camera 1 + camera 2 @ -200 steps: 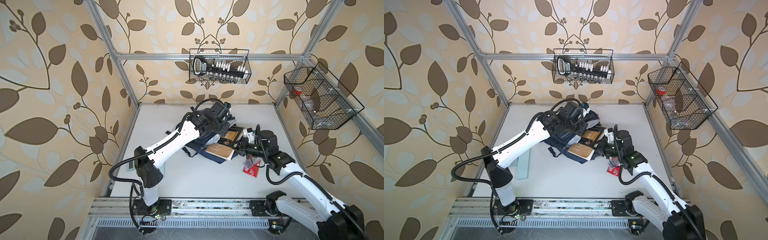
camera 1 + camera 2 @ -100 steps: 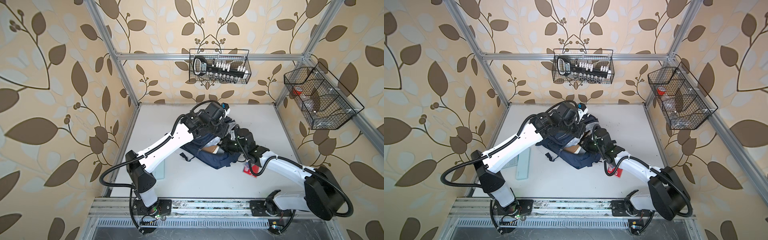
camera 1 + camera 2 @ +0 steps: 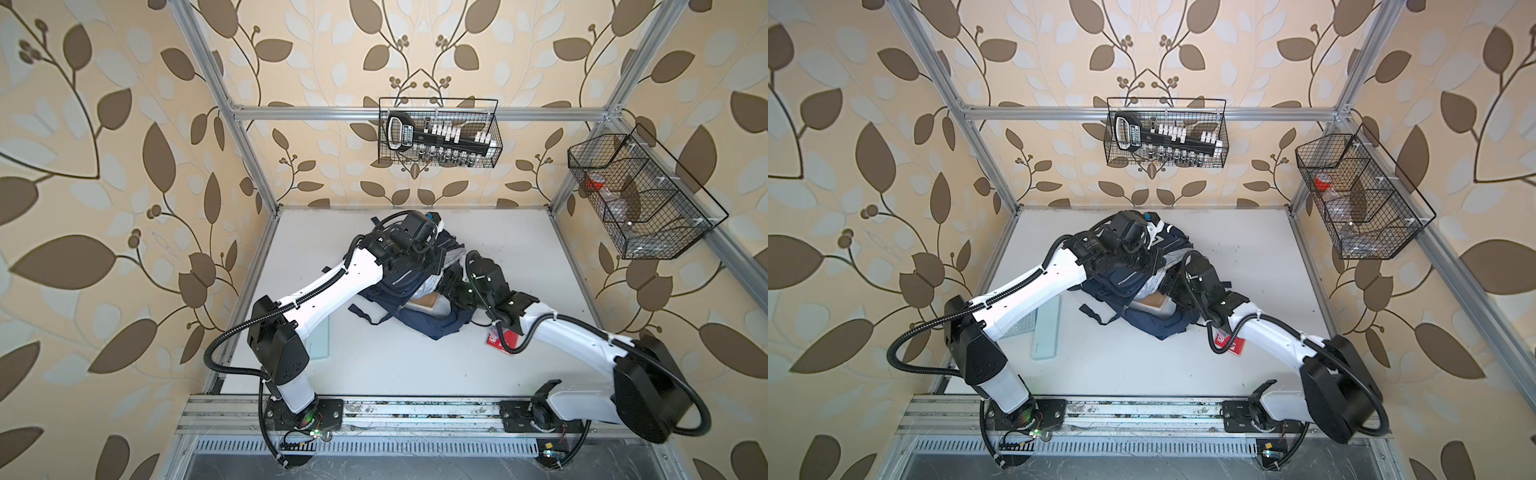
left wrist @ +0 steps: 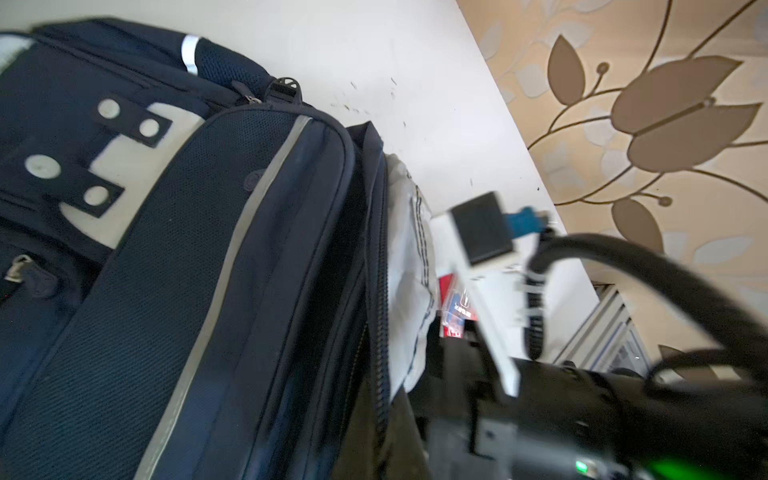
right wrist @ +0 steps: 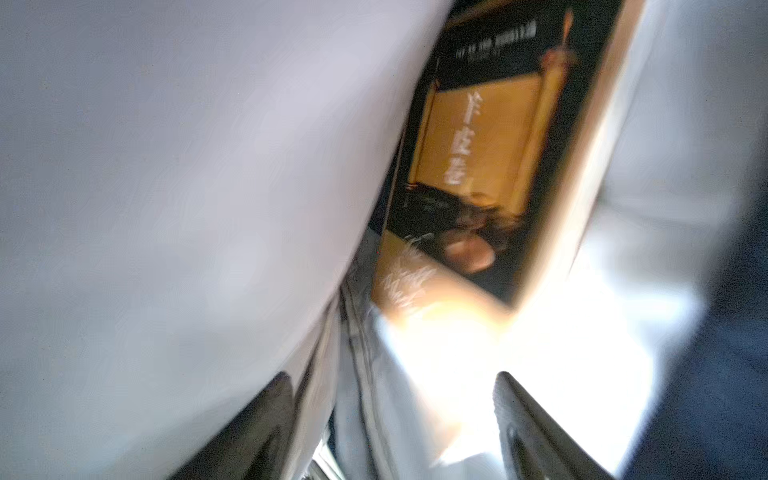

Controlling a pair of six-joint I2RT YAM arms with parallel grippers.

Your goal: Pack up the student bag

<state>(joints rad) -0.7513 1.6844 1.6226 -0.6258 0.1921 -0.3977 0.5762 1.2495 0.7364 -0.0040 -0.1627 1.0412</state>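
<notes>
1. Student bag (image 3: 432,328): lies at frame centre on the desk (image 3: 415,374), with its main compartment open.
2. Left jaws: clenched over the bag's upper part. Whether they hold anything cannot be told.
3. Right jaws: released. The fingertips (image 5: 274,415) are inside the opening, short of the book (image 5: 478,145).

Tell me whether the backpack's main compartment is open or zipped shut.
Open: the student bag zipper gapes, showing pale lining and a book inside.
</notes>
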